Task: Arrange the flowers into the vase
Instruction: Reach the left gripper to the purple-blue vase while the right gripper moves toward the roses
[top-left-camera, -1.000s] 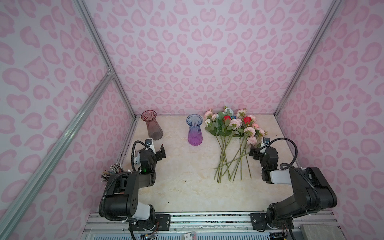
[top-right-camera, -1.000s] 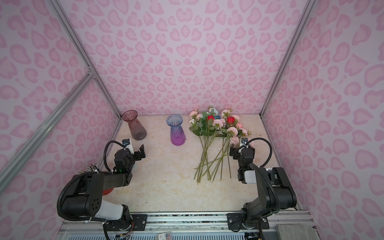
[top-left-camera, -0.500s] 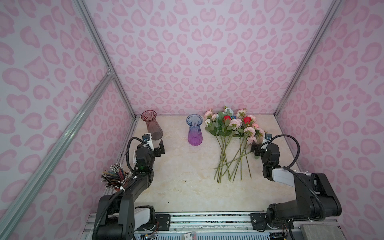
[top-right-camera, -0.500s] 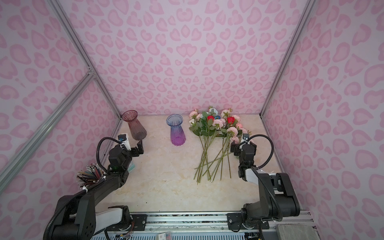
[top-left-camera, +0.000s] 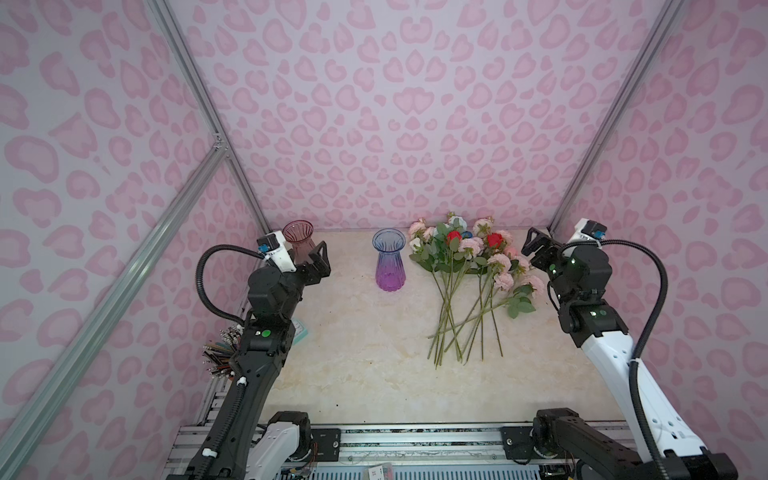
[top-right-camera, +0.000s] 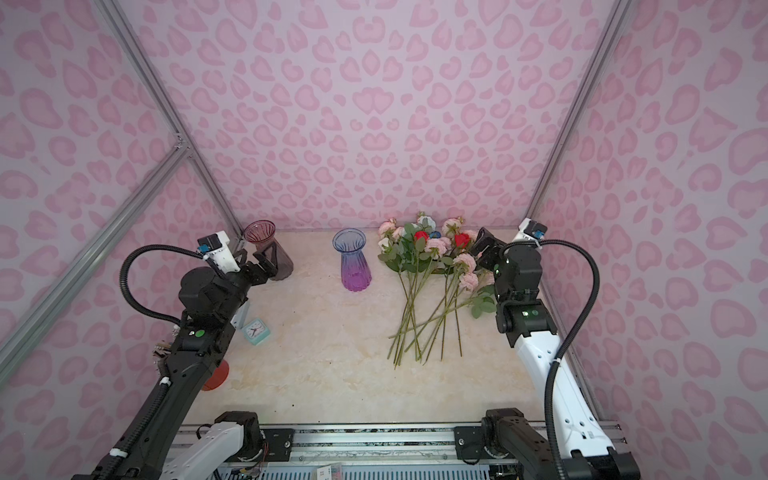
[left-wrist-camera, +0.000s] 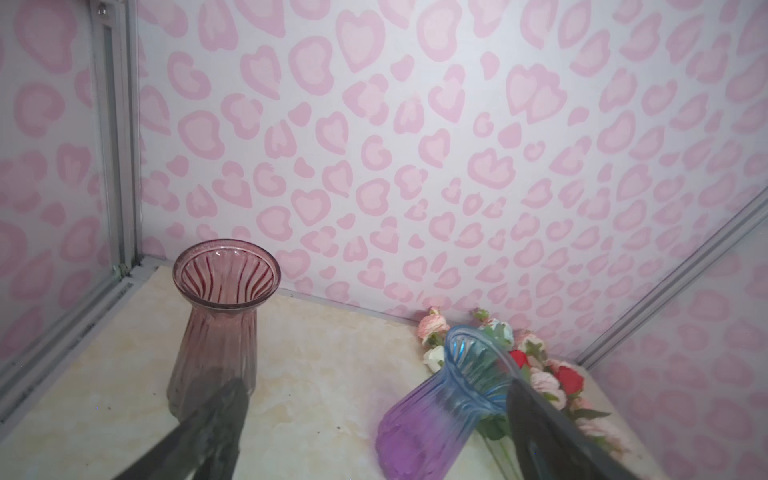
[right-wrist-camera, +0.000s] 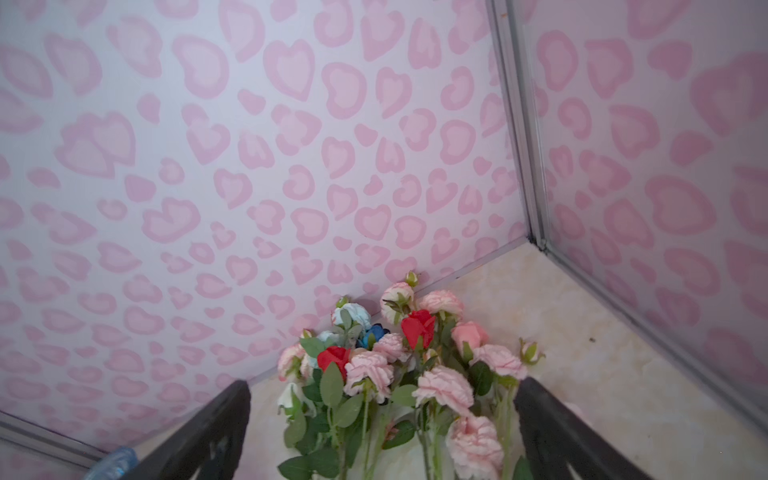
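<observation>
The flowers lie in a loose pile at the back right of the table, heads toward the back wall, green stems fanned toward the front. Most are pale pink, with two red, one white and some blue. A blue-to-purple glass vase stands empty left of them. A smoky pink vase stands empty in the back left corner. My left gripper hangs open high above the table, well short of the pink vase. My right gripper is open high above the table, short of the flower heads, touching nothing.
A small mint alarm clock sits by the left arm, with a red round object nearer the front. A bundle of thin sticks pokes out at the table's left edge. Heart-patterned walls on metal frames close in the left, back and right.
Both arms have risen almost straight up. The left gripper is still short of the pink vase, the right gripper short of the flower heads. Both stayed open.
</observation>
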